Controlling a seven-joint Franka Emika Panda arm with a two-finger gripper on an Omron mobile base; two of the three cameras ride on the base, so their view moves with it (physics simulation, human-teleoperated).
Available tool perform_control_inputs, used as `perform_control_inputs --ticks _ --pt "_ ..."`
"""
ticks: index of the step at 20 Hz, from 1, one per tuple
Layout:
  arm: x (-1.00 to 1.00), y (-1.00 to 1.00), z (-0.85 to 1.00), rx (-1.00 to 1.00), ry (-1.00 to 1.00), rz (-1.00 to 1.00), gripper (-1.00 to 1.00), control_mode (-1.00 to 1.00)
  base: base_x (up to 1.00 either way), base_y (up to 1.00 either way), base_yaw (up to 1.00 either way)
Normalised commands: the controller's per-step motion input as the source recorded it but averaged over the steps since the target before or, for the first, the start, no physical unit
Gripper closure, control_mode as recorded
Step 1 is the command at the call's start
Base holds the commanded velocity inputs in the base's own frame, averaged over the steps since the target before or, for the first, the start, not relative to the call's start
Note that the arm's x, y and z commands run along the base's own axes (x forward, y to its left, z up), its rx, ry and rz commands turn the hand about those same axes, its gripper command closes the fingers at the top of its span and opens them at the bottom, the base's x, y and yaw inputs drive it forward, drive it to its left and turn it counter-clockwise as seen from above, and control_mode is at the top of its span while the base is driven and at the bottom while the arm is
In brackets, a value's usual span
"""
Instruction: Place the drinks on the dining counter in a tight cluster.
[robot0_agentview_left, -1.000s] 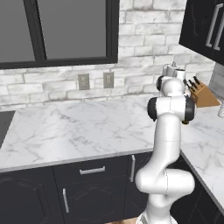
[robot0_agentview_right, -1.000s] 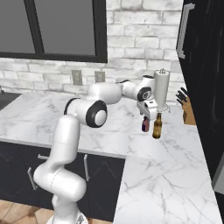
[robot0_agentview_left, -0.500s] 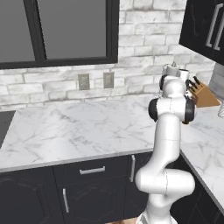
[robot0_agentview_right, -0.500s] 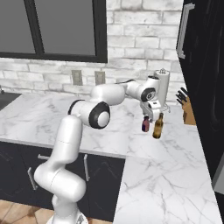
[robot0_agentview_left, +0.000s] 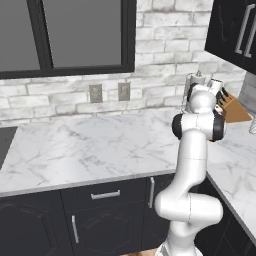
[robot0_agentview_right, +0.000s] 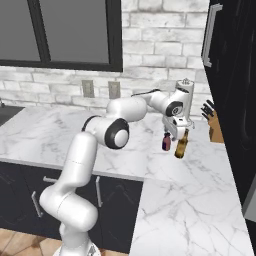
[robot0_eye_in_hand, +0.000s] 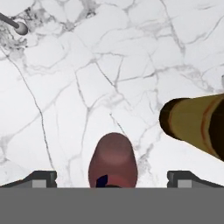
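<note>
Maroon drink (robot0_agentview_right: 166, 142): short, dark maroon w/ rounded top, upright on white marble surface (robot0_agentview_right: 165, 175), near back wall. In hand view (robot0_eye_in_hand: 113, 160) seen from above, centred at bottom of frame, small dark mark on lower side.

Brown bottle (robot0_agentview_right: 181, 144): taller, amber-brown glass, dark neck/cap, upright, just beside maroon one on side toward knife-block corner; touching or not, can't tell. In hand view (robot0_eye_in_hand: 194, 124) it lies across right edge, mouth end pointing right, well above the maroon top in frame.

Both sit on the grey-veined marble.
</note>
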Motion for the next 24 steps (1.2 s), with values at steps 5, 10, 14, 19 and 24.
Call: perform_control_inputs --ticks 5,10,14,19,24 --pt "0.0 0.2 0.0 0.07 0.0 0.0 -1.0 -1.0 0.0 0.0 0.0" --pt "-0.04 0.04 0.0 0.04 0.0 -0.02 -1.0 -1.0 0.0 0.0 0.0" --pt "-0.07 0.0 0.0 0.0 -0.05 -0.09 -1.0 -1.0 0.0 0.0 0.0" --pt "-0.15 0.08 0.0 -0.01 -0.03 -0.17 -1.0 -1.0 0.0 0.0 0.0" --pt "-0.07 0.56 0.0 -0.06 0.0 -0.19 -1.0 -1.0 0.0 0.0 0.0"
